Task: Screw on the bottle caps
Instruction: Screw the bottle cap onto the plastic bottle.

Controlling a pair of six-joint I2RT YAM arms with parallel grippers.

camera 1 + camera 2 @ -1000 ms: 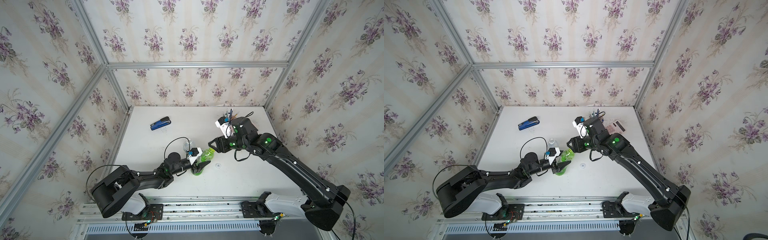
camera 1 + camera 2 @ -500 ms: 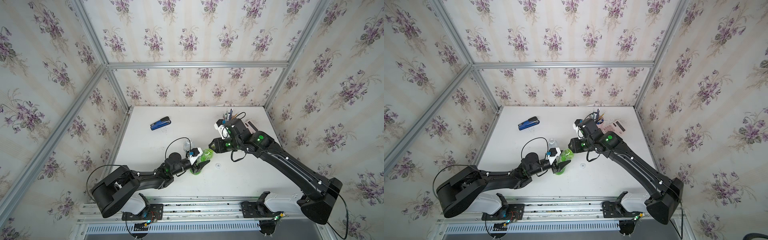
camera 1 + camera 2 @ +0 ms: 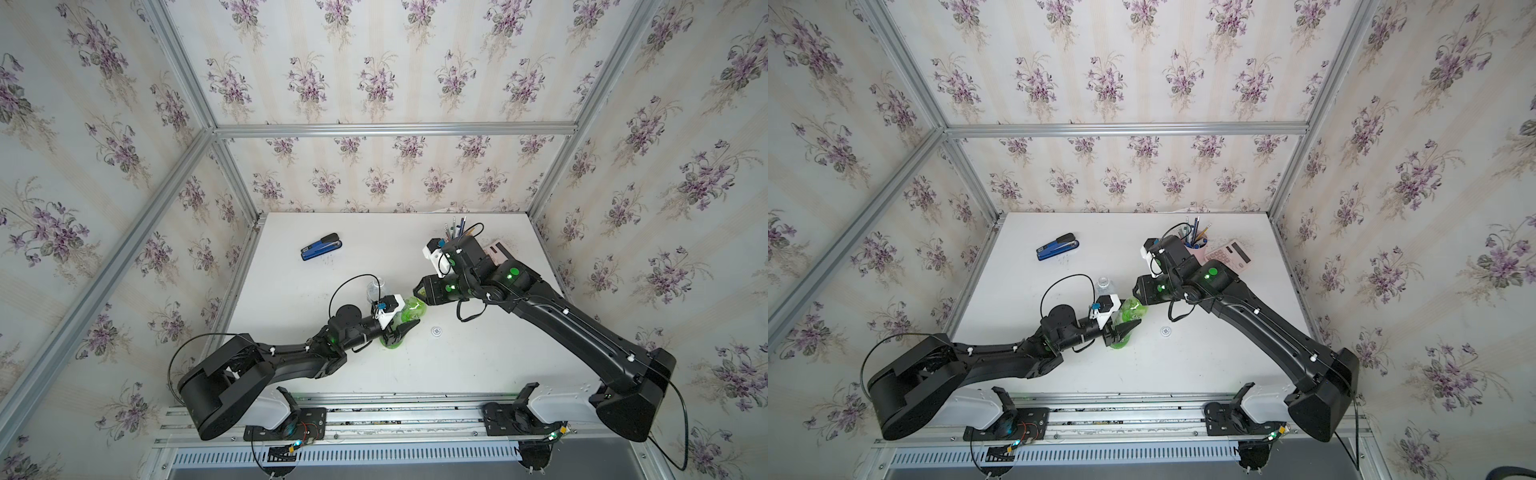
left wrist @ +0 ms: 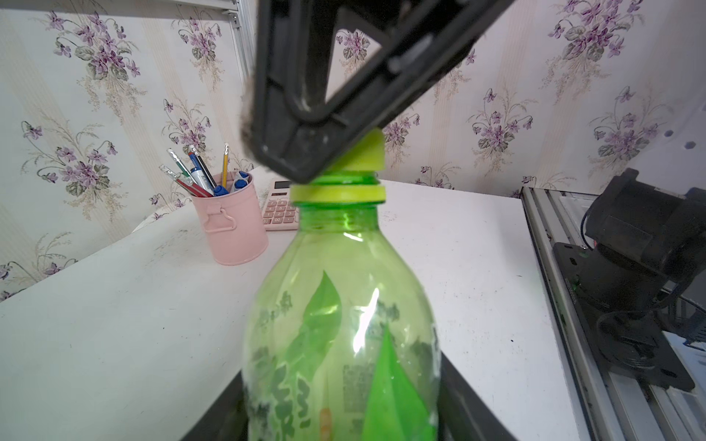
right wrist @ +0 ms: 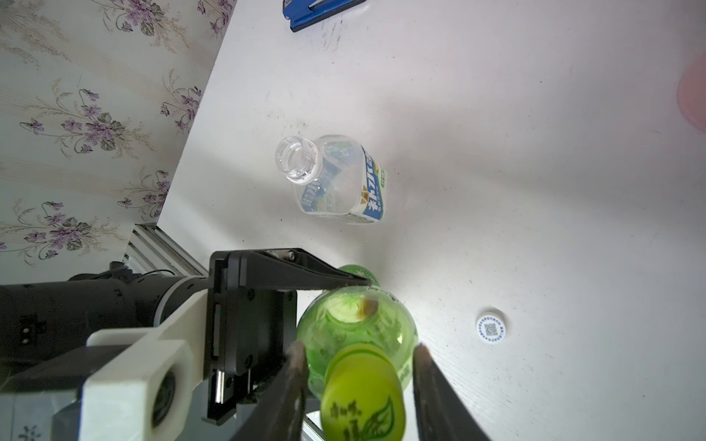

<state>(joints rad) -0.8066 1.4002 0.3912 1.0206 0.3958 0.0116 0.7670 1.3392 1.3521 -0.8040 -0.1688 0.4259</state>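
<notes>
In the middle of both top views, the green bottle (image 3: 411, 309) (image 3: 1130, 309) is held tilted above the white table (image 3: 478, 365), its top leaning to the right. The left gripper (image 3: 400, 332) reaches in from the lower left and is clamped on the bottle's lower body. In the left wrist view the bottle (image 4: 344, 324) rises from between the two dark fingers.

The right gripper (image 3: 417, 291) comes from the right of the frame and sits over the bottle's mouth. In the right wrist view its fingers (image 5: 296, 366) flank the yellow-green cap (image 5: 363, 397) closely on both sides. A thin strip of bottle shows beside each finger, so I cannot tell whether they press on the cap. In the left wrist view the cap (image 4: 366, 152) sits tilted at the mouth, just above the yellow-green neck ring (image 4: 338, 193), and is half hidden by a black finger.

The clear bottle (image 3: 375, 289) (image 5: 336, 179) stands uncapped just up and left of the green one. The white cap (image 3: 436, 331) (image 5: 491, 329) lies flat on the table just to the lower right of the green bottle, with its printed mark facing up.

A blue stapler (image 3: 321, 246) lies toward the upper left of the table. A pink pen cup (image 4: 233, 221) and a pink calculator (image 3: 1227, 255) sit at the upper right.
</notes>
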